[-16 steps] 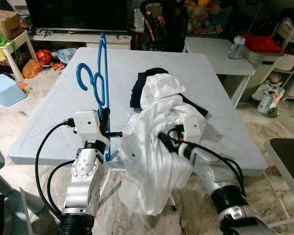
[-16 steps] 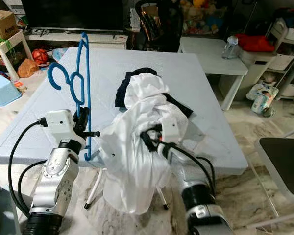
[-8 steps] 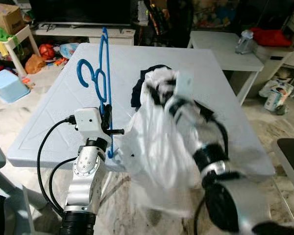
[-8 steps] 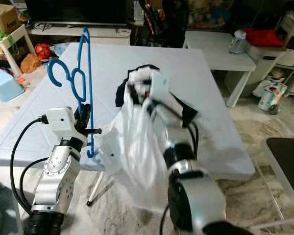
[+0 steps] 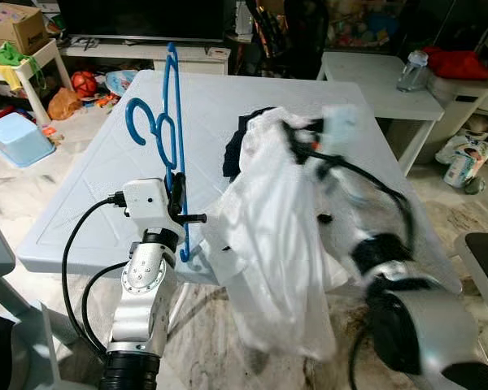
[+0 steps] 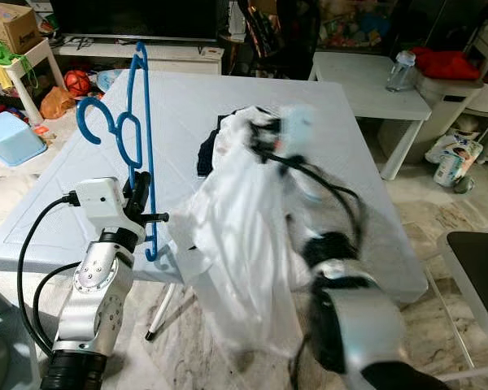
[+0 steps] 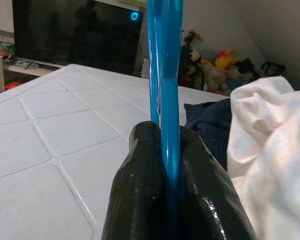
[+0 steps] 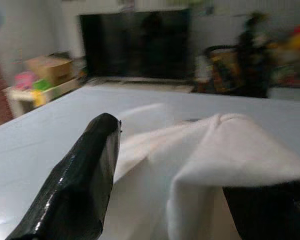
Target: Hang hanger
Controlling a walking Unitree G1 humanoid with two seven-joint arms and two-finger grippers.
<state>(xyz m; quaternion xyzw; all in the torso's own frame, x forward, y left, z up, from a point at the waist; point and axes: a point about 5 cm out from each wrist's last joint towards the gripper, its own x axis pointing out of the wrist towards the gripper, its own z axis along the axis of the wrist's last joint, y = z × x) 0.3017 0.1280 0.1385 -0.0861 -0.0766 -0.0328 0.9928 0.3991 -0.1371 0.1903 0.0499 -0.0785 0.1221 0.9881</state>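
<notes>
A blue plastic hanger (image 5: 172, 122) stands upright over the front left of the pale blue table (image 5: 98, 187). My left gripper (image 5: 176, 199) is shut on its lower bar, and the fingers (image 7: 140, 200) pinch the blue bar (image 7: 165, 50). My right gripper (image 5: 309, 134), blurred by motion, is raised over the table's middle. A white garment (image 5: 268, 236) hangs from it down past the front edge. In the right wrist view the two fingers (image 8: 75, 185) stand apart, with white cloth (image 8: 225, 150) draped over one of them. A dark garment (image 5: 236, 154) lies behind.
A light blue tub (image 5: 16, 138) sits on the floor at the left. A white side table (image 5: 382, 85) with a bottle stands at the back right. A dark seat (image 5: 484, 260) is at the right edge. Clutter and a TV stand line the back.
My right arm has swung up from the table's front edge to above its middle, lifting the white garment with it. The left gripper and the hanger have stayed put.
</notes>
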